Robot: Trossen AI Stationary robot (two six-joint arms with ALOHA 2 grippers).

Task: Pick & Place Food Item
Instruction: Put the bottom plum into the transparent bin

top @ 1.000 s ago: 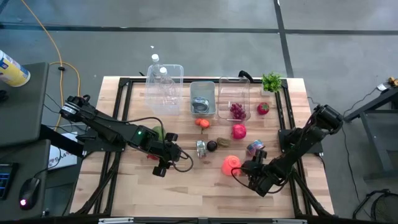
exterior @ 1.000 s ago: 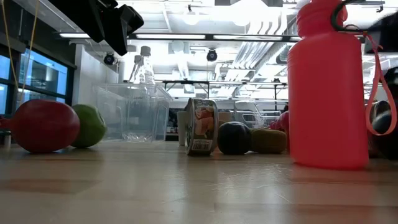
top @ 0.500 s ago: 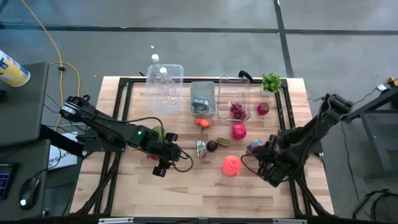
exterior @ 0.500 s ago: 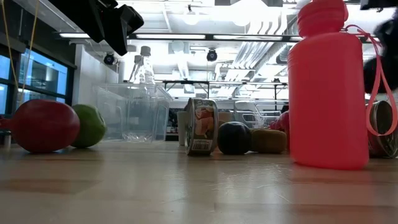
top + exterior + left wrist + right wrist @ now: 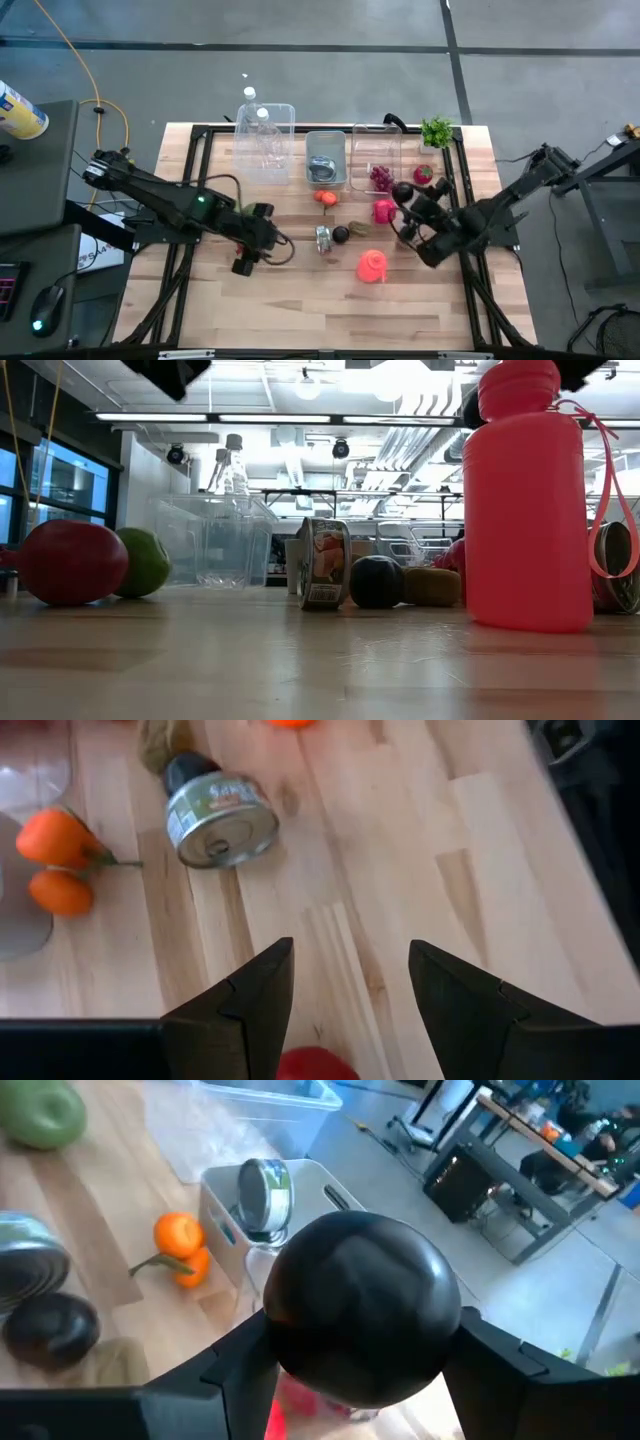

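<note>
— Dark and round, that thing (image 5: 360,1295); where is it sitting?
— Between the right gripper's (image 5: 362,1365) fingers, which are clamping its sides, lifted over the wooden table (image 5: 300,300) near the clear bins (image 5: 376,158).
— What exactly is it?
— Cannot tell.
— And the left gripper (image 5: 350,955)?
— It is hanging over bare wood, fingers standing apart and holding nothing, with a tin can (image 5: 218,815) lying ahead.

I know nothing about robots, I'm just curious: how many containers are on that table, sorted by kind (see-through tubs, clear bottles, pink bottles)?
Clear plastic tubs: 3
Clear plastic bottles, standing in the left tub: 2
Coral-pink plastic bottle: 1
Total: 6
</note>
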